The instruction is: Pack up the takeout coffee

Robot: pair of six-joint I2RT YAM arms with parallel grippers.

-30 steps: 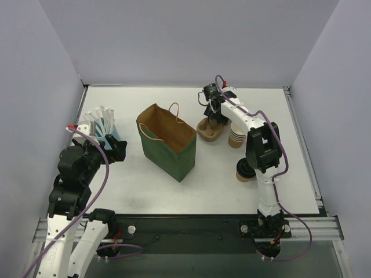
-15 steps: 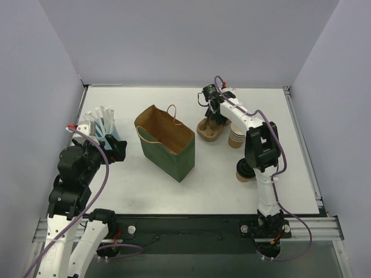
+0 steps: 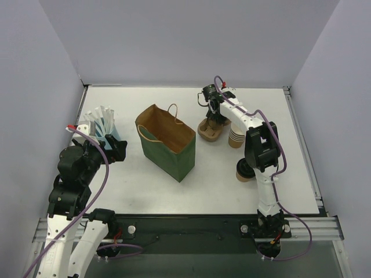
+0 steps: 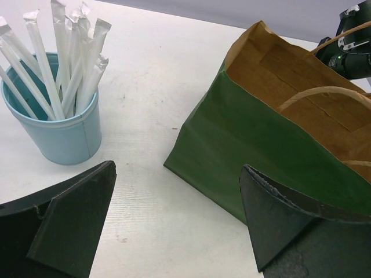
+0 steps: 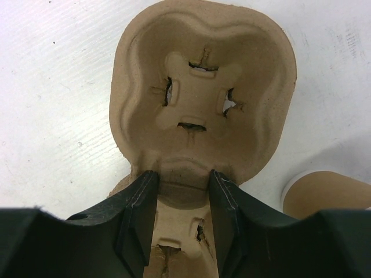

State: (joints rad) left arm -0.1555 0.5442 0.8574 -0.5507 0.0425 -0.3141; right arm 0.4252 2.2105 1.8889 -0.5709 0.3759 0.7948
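The takeout coffee point(image 3: 241, 172), a brown cup with a black lid, stands on the table at the right, partly hidden behind my right arm's forearm. My right gripper point(image 3: 213, 123) point(image 5: 182, 176) is far from it at the back, pointing down on a pulp cup carrier point(image 3: 210, 131) point(image 5: 203, 87). Its fingers point(image 5: 139, 202) press both sides of the narrow ridge between the carrier's two wells. My left gripper point(image 3: 114, 149) point(image 4: 177, 214) hangs open at the left with only bare table between its fingers.
A green paper bag point(image 3: 167, 142) point(image 4: 261, 133) stands open in the middle, its handles up. A blue cup of wrapped straws point(image 3: 103, 127) point(image 4: 55, 124) sits at the left. A stack of unlidded tan cups point(image 3: 235, 138) point(image 5: 327, 194) stands just right of the carrier.
My right gripper's fingers have closed in on the carrier's middle ridge, and the carrier has shifted slightly. The left arm has not moved.
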